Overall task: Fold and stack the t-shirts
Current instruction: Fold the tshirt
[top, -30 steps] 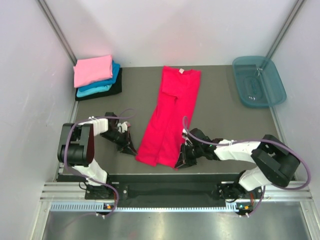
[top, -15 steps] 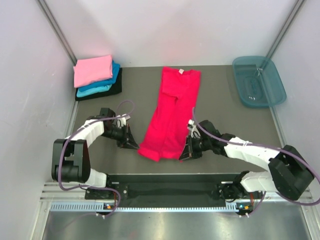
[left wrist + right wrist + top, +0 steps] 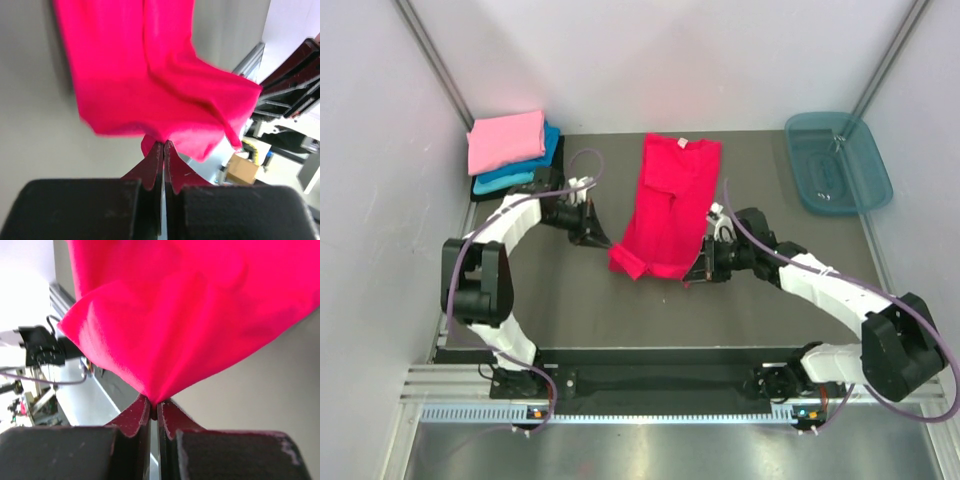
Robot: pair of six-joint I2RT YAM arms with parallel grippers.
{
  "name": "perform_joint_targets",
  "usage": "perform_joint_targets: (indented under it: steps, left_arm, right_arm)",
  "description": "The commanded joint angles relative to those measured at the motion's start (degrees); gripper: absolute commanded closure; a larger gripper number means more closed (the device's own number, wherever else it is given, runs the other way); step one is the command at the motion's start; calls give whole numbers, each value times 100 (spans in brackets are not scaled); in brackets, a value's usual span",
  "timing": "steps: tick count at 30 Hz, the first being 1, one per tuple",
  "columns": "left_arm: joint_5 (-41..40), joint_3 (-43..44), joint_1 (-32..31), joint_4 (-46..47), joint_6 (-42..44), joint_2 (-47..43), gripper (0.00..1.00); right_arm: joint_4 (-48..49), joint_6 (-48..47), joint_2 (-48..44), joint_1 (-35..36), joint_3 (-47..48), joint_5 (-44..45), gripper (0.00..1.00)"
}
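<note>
Both tools, left tool (image 3: pixel 605 243) and right tool (image 3: pixel 700 272), pinch the red shirt (image 3: pixel 670 200) hem corners, lifting them to fold it in half.

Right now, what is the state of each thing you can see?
Red t-shirt: partly folded, near hem lifted.
Left gripper: jaws shut on the hem.
Right gripper: jaws shut on the hem.
Pink, blue and black t-shirts: folded, stacked.
Teal tub: upright.

Folded stack (image 3: pixel 512 152) far-left; shirt (image 3: pixel 670 205) centre table; tub (image 3: pixel 837 161) far-right.
</note>
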Motion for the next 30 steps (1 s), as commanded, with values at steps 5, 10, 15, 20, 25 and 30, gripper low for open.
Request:
perform_joint_targets:
  steps: [5, 10, 15, 20, 25, 30]
  left_arm:
    - [125, 1515, -248, 419, 20, 1078, 100]
    - [81, 2455, -301, 525, -34, 1677, 100]
    - [90, 3263, -363, 674, -165, 2310, 100]
    - [72, 3792, -433, 859, -323, 2838, 100]
    - [11, 4196, -433, 1026, -420, 3198, 100]
    - [-121, 4723, -415, 1228, -535, 3620, 100]
  right_arm:
    - [148, -307, 368, -571, 537, -111, 100]
    - [349, -395, 641, -931, 590, -85, 100]
    - [718, -404, 1036, -1291, 756, -94, 100]
    - [1035, -421, 1624, -1529, 1108, -102, 100]
    - [1106, -579, 2187, -1626, 1758, -138, 100]
    - [1106, -720, 2776, -1696, 2303, -67, 100]
